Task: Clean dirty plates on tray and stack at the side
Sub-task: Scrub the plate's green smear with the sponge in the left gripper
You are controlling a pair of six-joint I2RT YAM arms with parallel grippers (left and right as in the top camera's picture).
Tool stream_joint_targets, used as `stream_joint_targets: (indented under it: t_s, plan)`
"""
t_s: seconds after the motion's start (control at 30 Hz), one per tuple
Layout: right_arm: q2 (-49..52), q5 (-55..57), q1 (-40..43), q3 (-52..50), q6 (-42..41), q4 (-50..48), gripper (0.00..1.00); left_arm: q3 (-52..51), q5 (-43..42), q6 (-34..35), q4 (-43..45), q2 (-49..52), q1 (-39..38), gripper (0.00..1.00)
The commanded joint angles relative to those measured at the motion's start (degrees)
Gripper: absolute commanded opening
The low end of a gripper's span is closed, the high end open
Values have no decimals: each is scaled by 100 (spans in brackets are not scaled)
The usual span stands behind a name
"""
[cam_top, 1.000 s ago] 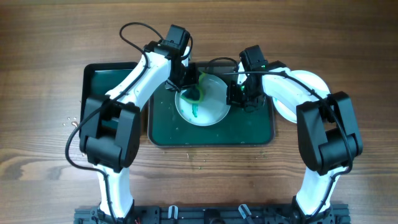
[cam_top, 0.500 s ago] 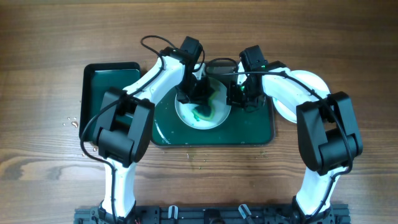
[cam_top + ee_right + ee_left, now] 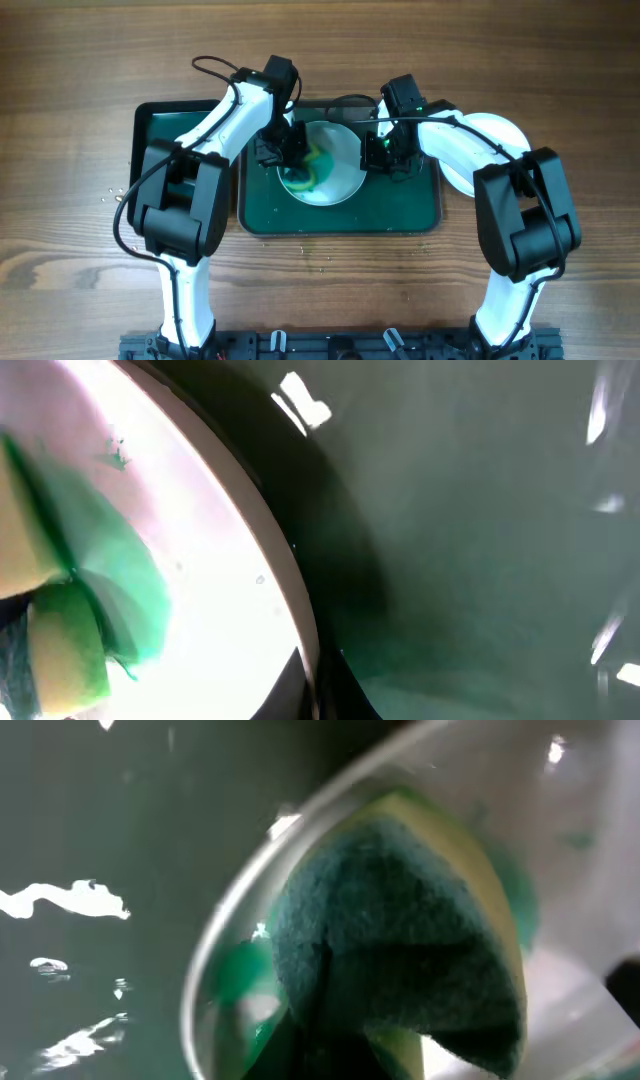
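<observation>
A white plate [image 3: 335,170] with a teal-green smear lies on the large dark green tray [image 3: 350,215]. My left gripper [image 3: 290,162] is shut on a green and yellow sponge [image 3: 308,168] and presses it on the plate's left part. In the left wrist view the sponge [image 3: 400,940] fills the frame over the plate's rim [image 3: 225,950]. My right gripper [image 3: 380,155] is shut on the plate's right rim. The right wrist view shows that rim [image 3: 285,570] pinched between the fingertips [image 3: 322,695]. Another white plate [image 3: 495,130] lies right of the tray, partly hidden by my right arm.
A smaller green tray [image 3: 160,130] stands left of the large one, partly under my left arm. Water drops glint on the large tray's floor [image 3: 70,900]. Small crumbs lie on the wooden table [image 3: 60,80] left of and in front of the trays.
My left gripper has swept the sponge from the plate's middle to its left part, spreading the green smear. My right gripper has kept its hold on the rim.
</observation>
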State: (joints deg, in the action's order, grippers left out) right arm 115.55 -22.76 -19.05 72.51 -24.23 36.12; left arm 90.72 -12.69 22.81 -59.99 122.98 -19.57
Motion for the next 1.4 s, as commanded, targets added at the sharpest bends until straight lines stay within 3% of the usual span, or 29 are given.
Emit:
stream_joint_targets:
  t_s: [0.0,0.17,0.27,0.4,0.6,0.7,0.83,1.03,1.2,1.37]
  plan:
    - [168,127,9,-98,-15,2,4,-37,601,175,216,-35,-129,4]
    - [168,125,9,-98,-17,4,4,-37,-1633,-667,994,-35,-234,4]
    - [168,125,9,-98,-17,7,4,-37,-2264,-782,1233,-35,-234,4]
    - [168,125,9,-98,-15,13,4,-37,-1764,-728,1309,-35,-234,4]
    - [168,125,11,-98,9,20,4,-37,597,256,1010,-35,-247,4]
    - [168,125,9,-98,7,31,5,-37,1108,514,774,-35,-278,4]
    - [168,103,9,-98,7,7,4,-37,876,472,503,-35,-348,4]
    - [168,-190,39,-98,72,-2,4,-37,-1045,-627,374,-35,-407,4]
    - [168,-796,219,-98,369,-98,4,-37,-896,-629,352,-35,-365,4]
    - [264,-925,243,-103,496,-105,4,-37,-179,-562,306,-35,-341,4]
